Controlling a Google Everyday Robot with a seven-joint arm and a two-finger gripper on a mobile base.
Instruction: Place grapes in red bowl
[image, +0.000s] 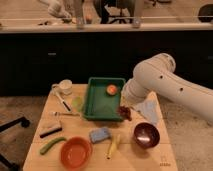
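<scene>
My gripper (123, 110) hangs at the end of the white arm, over the right front corner of the green tray (97, 105). It is shut on the grapes (125, 114), a small dark reddish-purple bunch held well above the table. The red bowl (76, 151), bright orange-red and empty, sits at the front of the wooden table, left of and nearer than the gripper.
An apple (111, 89) lies in the green tray. A dark maroon bowl (145, 135) stands at the front right, with a pale cloth (149, 110) behind it. A blue sponge (99, 134), a banana (114, 146), a green vegetable (51, 145) and a white cup (65, 87) are also on the table.
</scene>
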